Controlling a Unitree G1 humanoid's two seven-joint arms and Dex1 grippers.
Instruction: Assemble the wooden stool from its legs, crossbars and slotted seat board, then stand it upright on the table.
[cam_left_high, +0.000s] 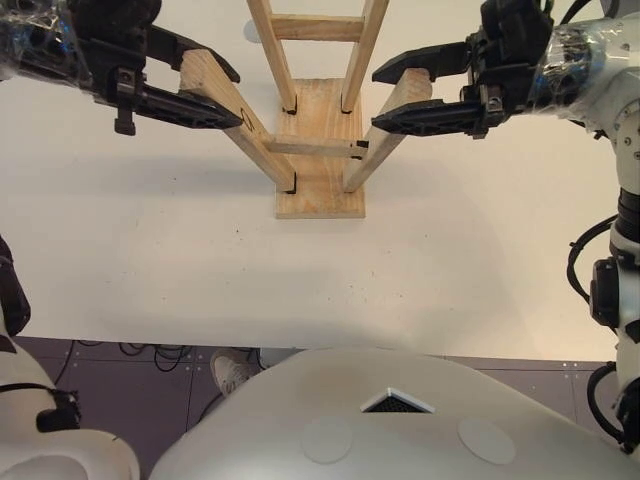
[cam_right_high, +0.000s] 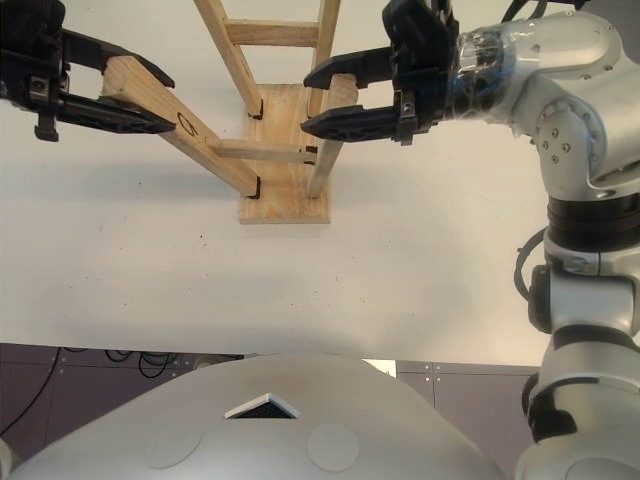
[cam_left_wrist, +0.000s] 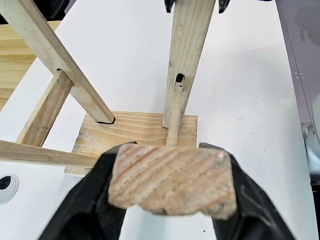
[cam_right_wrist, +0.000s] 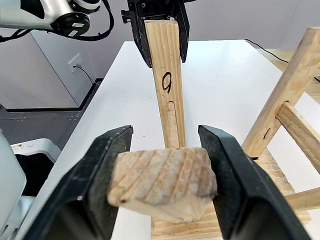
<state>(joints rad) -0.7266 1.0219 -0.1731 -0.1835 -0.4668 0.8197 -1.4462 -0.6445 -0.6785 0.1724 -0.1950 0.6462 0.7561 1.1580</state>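
The wooden stool stands upside down, its slotted seat board flat on the white table and its legs pointing up. My left gripper is shut on the top end of the near-left leg, which carries a handwritten mark. My right gripper is shut on the top of the near-right leg. A thin crossbar runs between these two legs. The two far legs are joined by another crossbar. In the wrist views the fingers flank each leg's end grain.
The table's front edge lies well in front of the stool, with bare tabletop on both sides. A round cable hole sits in the table surface near the stool. A grey wall stands beyond the table's side.
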